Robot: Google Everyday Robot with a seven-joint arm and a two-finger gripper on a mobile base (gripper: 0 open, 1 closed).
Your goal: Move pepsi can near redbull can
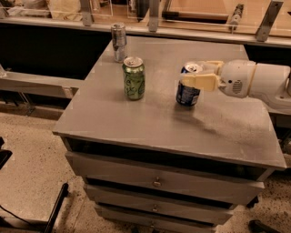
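Observation:
The pepsi can (186, 95), dark blue with a silver top, stands right of the middle of the grey cabinet top (150, 123). My gripper (190, 73) reaches in from the right on a white arm. Its cream fingers (200, 82) sit on either side of the can's upper part and are shut on it. The can's base is at or just above the surface. The redbull can (118, 41), slim and silver-grey, stands at the far left corner of the top, well apart from the pepsi can.
A green can (134, 78) stands upright between the two, left of the pepsi can and in front of the redbull can. A ledge with metal posts (153, 13) runs behind the cabinet. Drawers (157, 183) are below the front edge.

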